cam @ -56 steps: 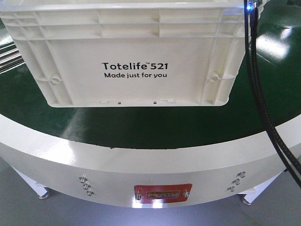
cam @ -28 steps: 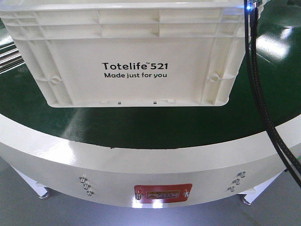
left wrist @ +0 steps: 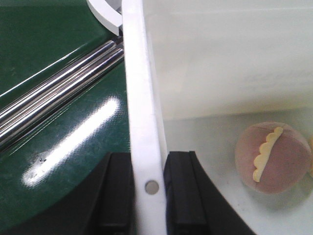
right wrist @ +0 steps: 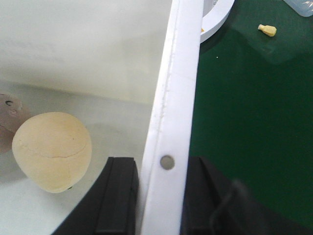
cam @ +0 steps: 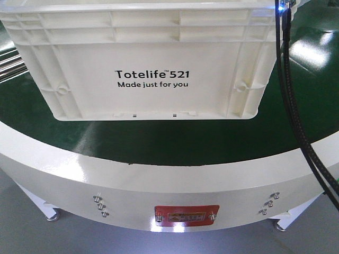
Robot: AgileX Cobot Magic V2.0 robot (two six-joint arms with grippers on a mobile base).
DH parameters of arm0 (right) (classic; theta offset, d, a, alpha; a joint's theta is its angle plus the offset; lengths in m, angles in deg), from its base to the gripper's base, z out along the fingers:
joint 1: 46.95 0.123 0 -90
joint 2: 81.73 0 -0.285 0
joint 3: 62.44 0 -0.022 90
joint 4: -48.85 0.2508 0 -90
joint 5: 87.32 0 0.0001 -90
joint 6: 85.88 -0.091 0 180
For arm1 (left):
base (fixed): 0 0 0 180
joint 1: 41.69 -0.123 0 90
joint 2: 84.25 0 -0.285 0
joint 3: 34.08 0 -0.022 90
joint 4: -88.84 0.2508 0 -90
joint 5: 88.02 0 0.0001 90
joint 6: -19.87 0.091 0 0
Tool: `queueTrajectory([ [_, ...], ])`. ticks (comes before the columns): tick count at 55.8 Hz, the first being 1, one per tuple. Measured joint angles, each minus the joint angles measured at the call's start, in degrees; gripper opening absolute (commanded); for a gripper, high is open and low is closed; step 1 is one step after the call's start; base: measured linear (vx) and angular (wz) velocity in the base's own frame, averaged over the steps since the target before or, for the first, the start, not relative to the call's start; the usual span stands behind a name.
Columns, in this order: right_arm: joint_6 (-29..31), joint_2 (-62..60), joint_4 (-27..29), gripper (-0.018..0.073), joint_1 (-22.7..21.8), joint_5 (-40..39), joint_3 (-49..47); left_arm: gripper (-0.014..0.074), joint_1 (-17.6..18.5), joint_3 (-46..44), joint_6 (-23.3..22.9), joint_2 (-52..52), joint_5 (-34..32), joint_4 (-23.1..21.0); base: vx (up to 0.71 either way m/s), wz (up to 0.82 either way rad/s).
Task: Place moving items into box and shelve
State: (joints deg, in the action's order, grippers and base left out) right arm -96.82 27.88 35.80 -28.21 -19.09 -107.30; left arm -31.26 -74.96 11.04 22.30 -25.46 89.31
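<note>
Front view: the crate (cam: 79,79) is held up off the green table (cam: 185,135), print side toward the camera. Neither of my grippers shows here, only black cables (cam: 288,79) running down past its right end. The view doesn't look over the rim, so the contents are hidden. The base is not touching the table.

Left wrist view: my left gripper (left wrist: 148,166) straddles the crate's side wall. Its fingers (left wrist: 178,186) are pressed against the plastic, one outside over the table and one inside. I take this as a carrying grip, since the wall is the only part thin enough to pinch. The pink piece (left wrist: 273,157) lies on the crate floor, inside the wall and well to the right of my inner finger, not touching it. Chrome rods (left wrist: 58,95) run along the table outside.

Right wrist view: my right gripper (right wrist: 164,171) pinches the opposite wall in the same way, with a pad on each face. The tan piece (right wrist: 51,151) rests on the floor near my inner finger but apart from it. A small yellow scrap (right wrist: 267,30) lies outside on the table.

With both pieces inside and both walls clamped, I judge the loading done and the shelving ahead.
</note>
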Motion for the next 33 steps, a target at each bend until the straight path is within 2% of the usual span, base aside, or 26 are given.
queueTrajectory([
  [33,0.0,0.0,-0.1,-0.0004,0.0,0.0,0.0,-0.0001,0.0,0.0,0.0,0.0,0.0,0.0,-0.03,0.12],
])
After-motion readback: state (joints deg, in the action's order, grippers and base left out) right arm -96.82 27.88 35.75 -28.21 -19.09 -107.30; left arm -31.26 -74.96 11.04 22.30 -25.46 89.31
